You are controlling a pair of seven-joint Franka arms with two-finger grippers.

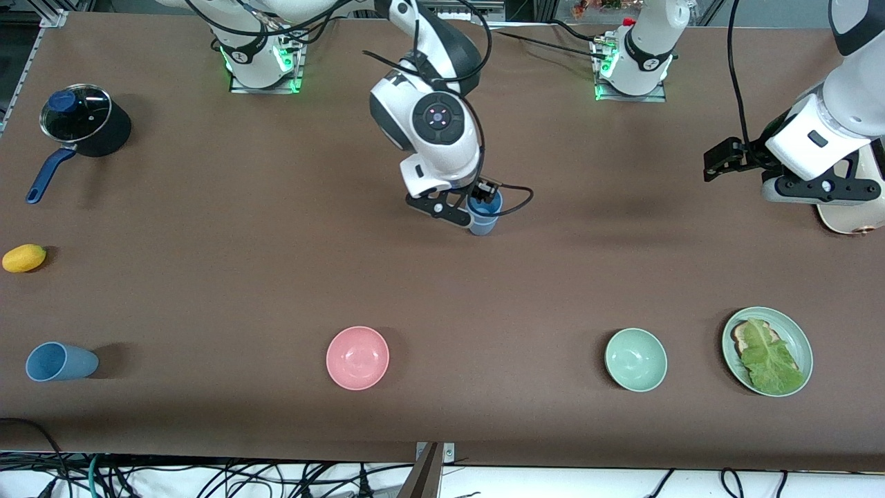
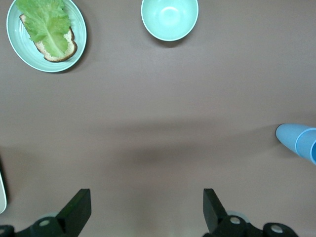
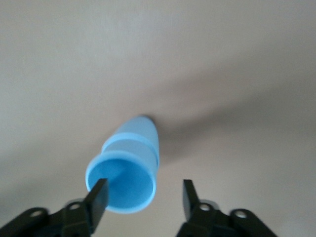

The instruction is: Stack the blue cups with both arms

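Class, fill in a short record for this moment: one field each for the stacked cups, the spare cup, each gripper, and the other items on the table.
stacked cups: two matte dusty-blue tumblers nested upright at mid-table
spare cup: one matte dusty-blue tumbler lying on its side near the front camera, toward the right arm's end
right gripper: fingers open, above the stack's rim
left gripper: fingers open, waiting over bare table at the left arm's end
other items: pink bowl; mint-green bowl; green plate with toast and lettuce; lidded dark saucepan; yellow fruit
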